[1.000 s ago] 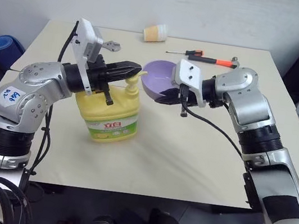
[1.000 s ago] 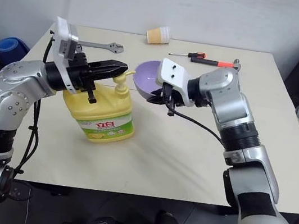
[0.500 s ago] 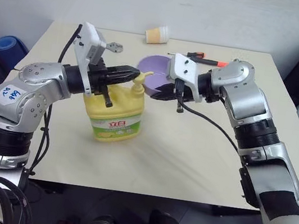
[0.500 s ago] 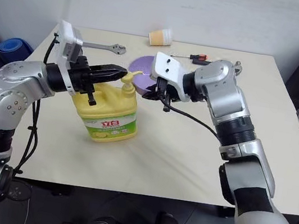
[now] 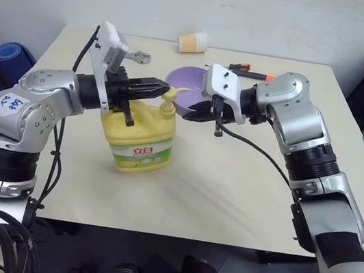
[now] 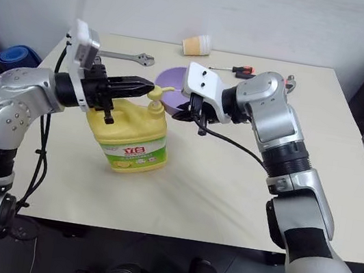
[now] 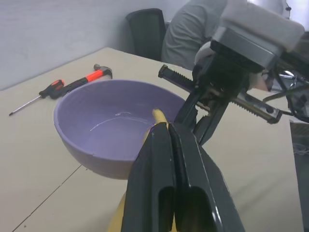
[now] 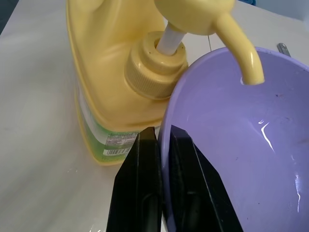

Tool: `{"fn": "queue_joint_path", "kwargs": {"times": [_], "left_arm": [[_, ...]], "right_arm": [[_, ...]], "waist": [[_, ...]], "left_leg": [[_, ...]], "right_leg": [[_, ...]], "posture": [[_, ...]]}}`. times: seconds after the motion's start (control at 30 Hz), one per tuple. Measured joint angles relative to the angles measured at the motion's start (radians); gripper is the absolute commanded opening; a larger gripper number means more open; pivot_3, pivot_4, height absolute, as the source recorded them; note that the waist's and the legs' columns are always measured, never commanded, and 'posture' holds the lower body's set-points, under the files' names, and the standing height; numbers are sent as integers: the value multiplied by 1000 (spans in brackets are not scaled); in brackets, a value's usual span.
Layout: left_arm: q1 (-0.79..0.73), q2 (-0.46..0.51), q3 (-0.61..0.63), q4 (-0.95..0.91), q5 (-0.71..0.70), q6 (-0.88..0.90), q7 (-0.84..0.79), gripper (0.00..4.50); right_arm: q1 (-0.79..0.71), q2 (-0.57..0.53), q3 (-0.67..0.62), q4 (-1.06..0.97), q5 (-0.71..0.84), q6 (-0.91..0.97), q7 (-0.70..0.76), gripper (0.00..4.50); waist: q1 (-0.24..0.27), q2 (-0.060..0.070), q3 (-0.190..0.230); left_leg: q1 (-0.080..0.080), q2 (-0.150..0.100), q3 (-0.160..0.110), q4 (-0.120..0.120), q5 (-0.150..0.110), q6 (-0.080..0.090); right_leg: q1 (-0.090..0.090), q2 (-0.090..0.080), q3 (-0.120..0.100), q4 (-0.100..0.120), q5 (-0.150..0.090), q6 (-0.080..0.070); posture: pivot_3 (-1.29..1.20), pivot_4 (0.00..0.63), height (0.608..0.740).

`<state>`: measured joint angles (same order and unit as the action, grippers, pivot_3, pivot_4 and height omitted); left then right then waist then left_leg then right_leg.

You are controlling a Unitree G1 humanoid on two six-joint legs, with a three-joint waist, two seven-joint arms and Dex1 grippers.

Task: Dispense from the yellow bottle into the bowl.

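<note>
Bowl just right of the bottle, under its spout; cup, screwdriver behind them on the table.

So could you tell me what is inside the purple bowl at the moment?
The bowl looks empty, with the yellow bottle's spout hanging over it. The lowest part is outside the pictures.

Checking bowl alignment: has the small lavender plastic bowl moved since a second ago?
Yes. The lavender plastic bowl moved toward the yellow plastic pump bottle; its rim now sits under the spout.
</note>
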<state>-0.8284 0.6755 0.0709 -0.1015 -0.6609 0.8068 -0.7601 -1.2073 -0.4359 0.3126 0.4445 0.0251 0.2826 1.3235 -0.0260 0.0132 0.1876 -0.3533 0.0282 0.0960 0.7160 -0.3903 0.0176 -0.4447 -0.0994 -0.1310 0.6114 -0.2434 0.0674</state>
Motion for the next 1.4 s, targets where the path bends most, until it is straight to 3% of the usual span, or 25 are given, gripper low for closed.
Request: {"fn": "queue_joint_path", "kwargs": {"times": [1.07,1.27,1.4], "left_arm": [[-34,57,-92,-48,135,53,-44,36],[-3,63,-93,-46,154,45,-50,36],[-2,29,-88,-33,155,31,-44,36]], "right_arm": [[2,1,-2,-22,2,24,-9,0],[2,2,-2,-26,3,25,-9,0],[3,2,-3,-30,3,25,-21,0]], "waist": [[-1,0,-5],[-1,0,-8],[-1,-1,-10]], "left_leg": [[3,0,1,0,0,0],[20,1,2,-4,-1,-1],[20,1,1,-5,-1,-1]], "right_leg": [[1,0,2,2,0,0],[17,1,4,-1,-1,-1],[16,0,5,-1,-1,-1]], "posture": [[0,150,740],[0,150,740],[0,150,740]]}}
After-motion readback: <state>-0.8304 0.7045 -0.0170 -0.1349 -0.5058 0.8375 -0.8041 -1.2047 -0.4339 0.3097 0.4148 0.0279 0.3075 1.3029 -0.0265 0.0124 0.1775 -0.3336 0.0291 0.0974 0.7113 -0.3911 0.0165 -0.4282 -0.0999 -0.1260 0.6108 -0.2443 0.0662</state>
